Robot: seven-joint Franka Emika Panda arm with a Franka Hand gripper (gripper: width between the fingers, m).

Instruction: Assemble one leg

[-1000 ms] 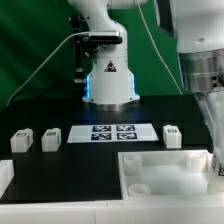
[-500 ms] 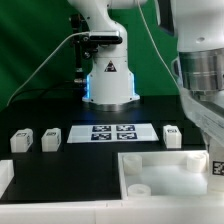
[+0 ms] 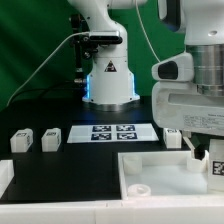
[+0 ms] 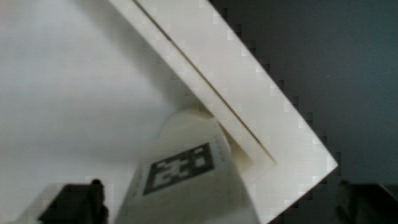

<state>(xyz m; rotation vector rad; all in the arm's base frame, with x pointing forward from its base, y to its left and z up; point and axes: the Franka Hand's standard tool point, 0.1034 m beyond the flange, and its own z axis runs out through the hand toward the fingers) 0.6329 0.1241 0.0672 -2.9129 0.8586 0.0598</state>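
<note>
My gripper [image 4: 221, 203] is hanging open, and the leg [image 4: 178, 168] is showing between my fingers with room on both sides. The panel [image 3: 160, 172] is crowding in with its raised edge just beside the leg. Toward the exterior view's left, bare table [image 3: 90, 165] is lying open beside the panel.

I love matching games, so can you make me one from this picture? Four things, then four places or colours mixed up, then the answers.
Things:
1 marker board
2 panel
3 leftmost leg
4 base light

Clues:
A blue
B far at the exterior view's left
C the exterior view's lower right
D in the middle, with black tags

Pairs: 1-D, 2-C, 3-B, 4-A
</note>
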